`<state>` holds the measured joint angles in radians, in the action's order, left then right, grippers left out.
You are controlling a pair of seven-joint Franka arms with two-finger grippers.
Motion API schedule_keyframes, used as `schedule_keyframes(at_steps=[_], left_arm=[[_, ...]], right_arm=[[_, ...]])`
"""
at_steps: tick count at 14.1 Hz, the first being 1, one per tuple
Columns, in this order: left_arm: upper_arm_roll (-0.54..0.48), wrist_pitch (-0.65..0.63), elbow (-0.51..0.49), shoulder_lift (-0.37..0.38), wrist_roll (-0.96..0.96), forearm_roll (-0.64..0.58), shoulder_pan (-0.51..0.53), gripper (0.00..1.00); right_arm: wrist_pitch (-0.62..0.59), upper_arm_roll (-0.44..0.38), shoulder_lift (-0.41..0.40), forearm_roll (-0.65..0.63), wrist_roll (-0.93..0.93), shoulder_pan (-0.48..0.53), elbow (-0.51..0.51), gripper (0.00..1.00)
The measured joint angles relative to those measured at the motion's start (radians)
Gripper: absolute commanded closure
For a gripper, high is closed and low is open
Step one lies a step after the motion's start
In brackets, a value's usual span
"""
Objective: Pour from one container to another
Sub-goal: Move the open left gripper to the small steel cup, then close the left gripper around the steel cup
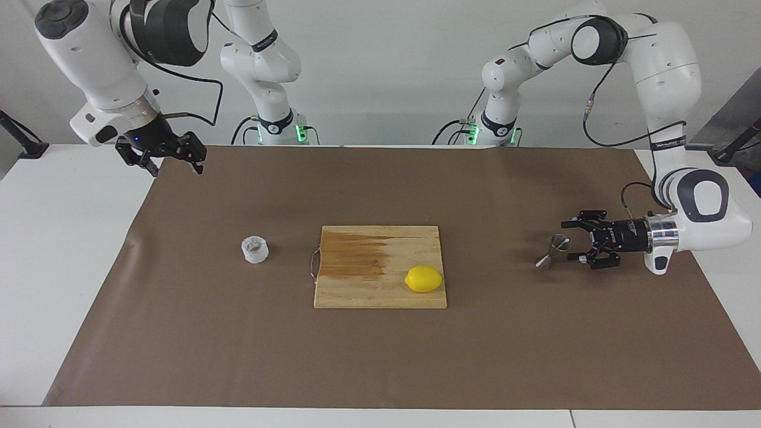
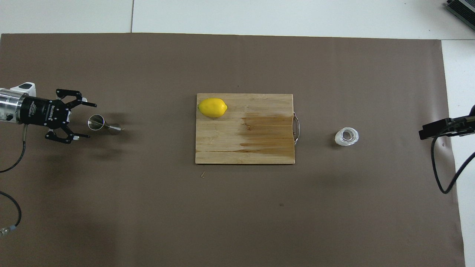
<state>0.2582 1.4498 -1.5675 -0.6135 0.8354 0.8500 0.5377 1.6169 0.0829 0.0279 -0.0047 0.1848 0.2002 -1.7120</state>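
Observation:
The whitish crinkled plastic cup [image 1: 254, 249] stands on the brown mat toward the right arm's end; it also shows in the overhead view [image 2: 347, 136]. The steel hourglass jigger [image 1: 557, 242] stands on the mat toward the left arm's end, also seen in the overhead view [image 2: 96, 122]. My left gripper [image 1: 568, 241] lies level above the mat, open, its fingertips level with the jigger's upper cone without gripping it; it shows in the overhead view [image 2: 91, 121] too. My right gripper [image 1: 172, 160] hangs open and empty, high over the mat's edge at the right arm's end, away from the cup.
A wooden cutting board [image 1: 368, 279] with a metal handle lies mid-table between cup and jigger, with a yellow lemon [image 1: 424, 279] on its corner. The board [image 2: 259, 148] and lemon [image 2: 212, 107] show in the overhead view. White table edges surround the mat.

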Motion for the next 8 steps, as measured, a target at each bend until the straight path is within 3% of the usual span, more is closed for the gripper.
schedule_keyframes(at_steps=[8], left_arm=[[0.013,-0.001,-0.001,-0.051,0.002,0.001,0.013,0.0]], right_arm=[[0.0,0.0,0.0,0.0,0.0,0.0,0.0,0.0]])
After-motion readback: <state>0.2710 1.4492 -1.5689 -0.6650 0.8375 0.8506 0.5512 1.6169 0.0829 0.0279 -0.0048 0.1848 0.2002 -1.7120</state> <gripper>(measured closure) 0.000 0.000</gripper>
